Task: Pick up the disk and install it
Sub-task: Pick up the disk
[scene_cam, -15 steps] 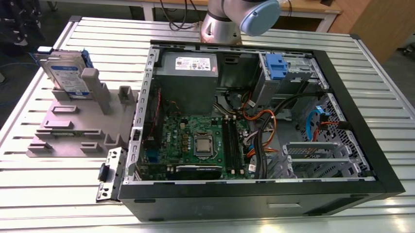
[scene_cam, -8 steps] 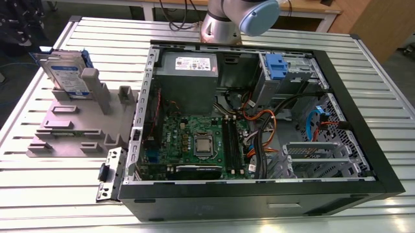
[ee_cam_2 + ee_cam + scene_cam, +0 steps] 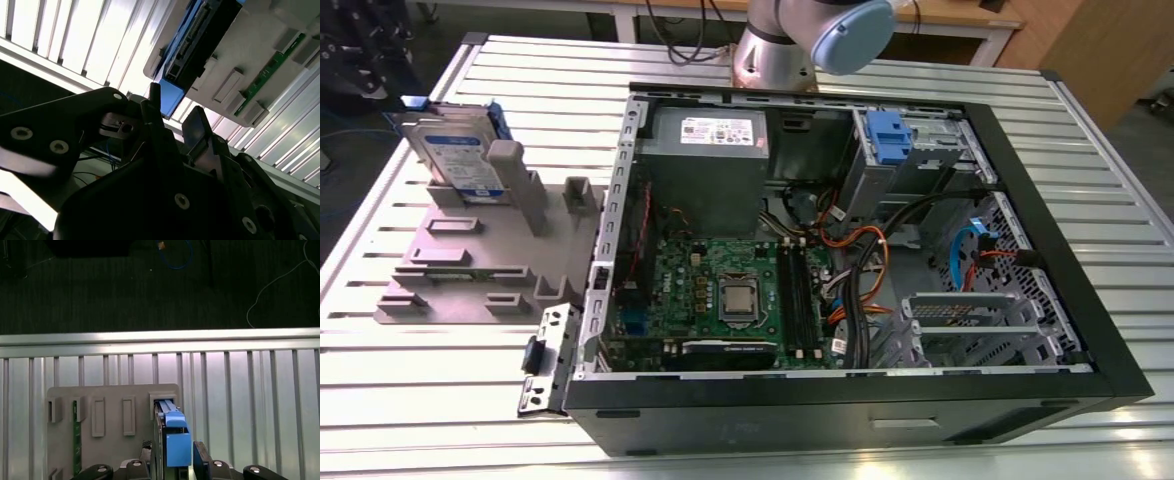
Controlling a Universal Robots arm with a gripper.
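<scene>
A: Two dark fingers point(image 3: 196, 131) of the gripper point(image 3: 175, 102) stand spread apart, with nothing clamped between them.
B: Yes, and in both wrist views the blue end tab of the disk point(image 3: 176, 440) shows through that gap, beyond the tips. Whether anything touches it I cannot tell.
A: Where does the disk sit?
B: Upright on its edge in a slot of the grey holder point(image 3: 467, 270), at the holder's far end. A thin green board point(image 3: 76, 440) stands in another slot.
A: And the holder?
B: It lies on the slatted metal table point(image 3: 400, 400), at the exterior view's left. Just beside it, to the exterior view's right, lies the black computer case point(image 3: 1107, 340) with its inside exposed. There is a green motherboard point(image 3: 720, 290) near the middle, a grey power-supply box point(image 3: 707, 150) at the far side, and a blue-latched drive bay point(image 3: 890, 135) far off toward the exterior view's right.
A: The arm?
B: Its base point(image 3: 774, 55) rises at the table's far edge, behind the case.
</scene>
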